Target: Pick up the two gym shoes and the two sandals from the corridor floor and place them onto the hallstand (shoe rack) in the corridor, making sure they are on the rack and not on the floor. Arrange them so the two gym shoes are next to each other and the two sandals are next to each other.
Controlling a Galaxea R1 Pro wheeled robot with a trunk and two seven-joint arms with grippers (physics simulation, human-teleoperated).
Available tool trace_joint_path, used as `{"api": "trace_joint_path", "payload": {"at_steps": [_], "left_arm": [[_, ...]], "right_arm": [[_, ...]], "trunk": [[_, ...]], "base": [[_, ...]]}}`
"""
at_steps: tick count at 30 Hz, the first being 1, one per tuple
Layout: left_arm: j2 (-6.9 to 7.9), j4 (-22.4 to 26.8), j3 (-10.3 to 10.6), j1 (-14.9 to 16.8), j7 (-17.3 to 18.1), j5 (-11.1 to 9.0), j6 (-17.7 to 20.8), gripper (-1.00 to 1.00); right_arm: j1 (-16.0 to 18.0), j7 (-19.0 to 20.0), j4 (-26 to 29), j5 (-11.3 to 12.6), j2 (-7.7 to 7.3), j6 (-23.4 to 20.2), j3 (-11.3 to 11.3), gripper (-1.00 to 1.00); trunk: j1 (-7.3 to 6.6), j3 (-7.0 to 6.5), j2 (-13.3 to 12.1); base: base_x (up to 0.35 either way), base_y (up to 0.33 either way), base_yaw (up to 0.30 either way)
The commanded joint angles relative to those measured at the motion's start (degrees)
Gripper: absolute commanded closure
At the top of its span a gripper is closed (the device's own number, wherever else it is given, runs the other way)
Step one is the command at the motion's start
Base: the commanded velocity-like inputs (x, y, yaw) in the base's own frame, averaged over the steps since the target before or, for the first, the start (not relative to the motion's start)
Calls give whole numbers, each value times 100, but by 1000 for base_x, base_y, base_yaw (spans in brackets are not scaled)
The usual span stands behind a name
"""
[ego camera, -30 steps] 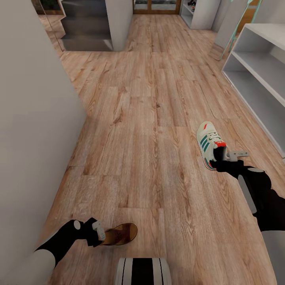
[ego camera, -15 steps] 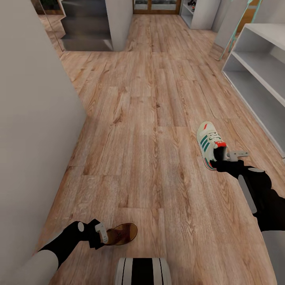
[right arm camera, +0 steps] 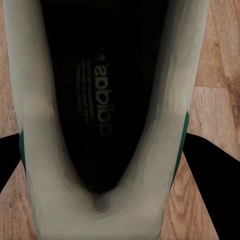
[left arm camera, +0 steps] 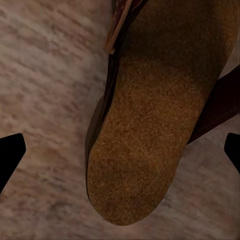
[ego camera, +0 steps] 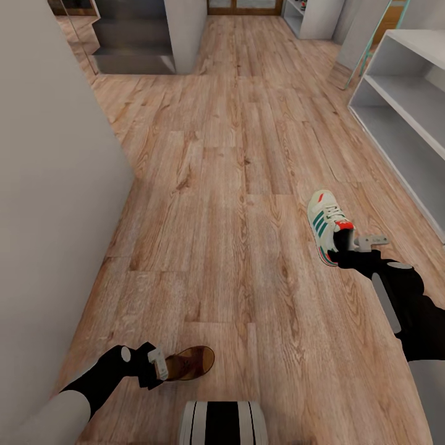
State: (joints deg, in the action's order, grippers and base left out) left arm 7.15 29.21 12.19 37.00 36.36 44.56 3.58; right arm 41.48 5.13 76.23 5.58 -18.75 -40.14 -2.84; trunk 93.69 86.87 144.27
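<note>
Brown sandal (ego camera: 191,363) at seven o'clock sits between my wide left claw (left arm camera: 120,150), gym shoe (ego camera: 329,225) at four o'clock in my right claw (ego camera: 353,245); I'd squeeze both squarely before lifting.

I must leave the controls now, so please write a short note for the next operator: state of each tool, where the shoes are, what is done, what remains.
Left tool: open, fingers either side of the heel of one brown sandal on the corridor floor; no grip yet.
Right tool: at the heel of one gym shoe, fingers beside its sides; a firm grip cannot be confirmed.
Hallstand, ahead on the right: no shoes on the shelves in view.
Done: both arms positioned.
Left: grasp, carry both to the rack, then fetch the other gym shoe and sandal and pair them.
</note>
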Motion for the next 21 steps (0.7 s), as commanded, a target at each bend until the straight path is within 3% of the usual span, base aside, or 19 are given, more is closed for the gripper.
{"api": "trace_joint_path", "payload": {"at_steps": [1, 5, 17, 21], "left_arm": [[5, 13, 25, 0, 20, 0, 38, -100], [19, 8, 22, 0, 20, 0, 38, -100], [58, 6, 20, 0, 20, 0, 38, -100], [58, 6, 20, 0, 20, 0, 38, -100]], "right_arm": [[3, -3, 6, 48, -1, -29, -6, 100], [1, -3, 6, 48, -4, -29, -6, 100], [2, -3, 6, 48, -1, -29, -34, 100], [2, -3, 6, 48, -5, -29, -39, 100]], "trunk": [[2, 26, 3], [12, 115, 8], [12, 115, 8], [22, 203, 14]], "base": [[0, 0, 0], [0, 0, 0], [0, 0, 0], [0, 0, 0]]}}
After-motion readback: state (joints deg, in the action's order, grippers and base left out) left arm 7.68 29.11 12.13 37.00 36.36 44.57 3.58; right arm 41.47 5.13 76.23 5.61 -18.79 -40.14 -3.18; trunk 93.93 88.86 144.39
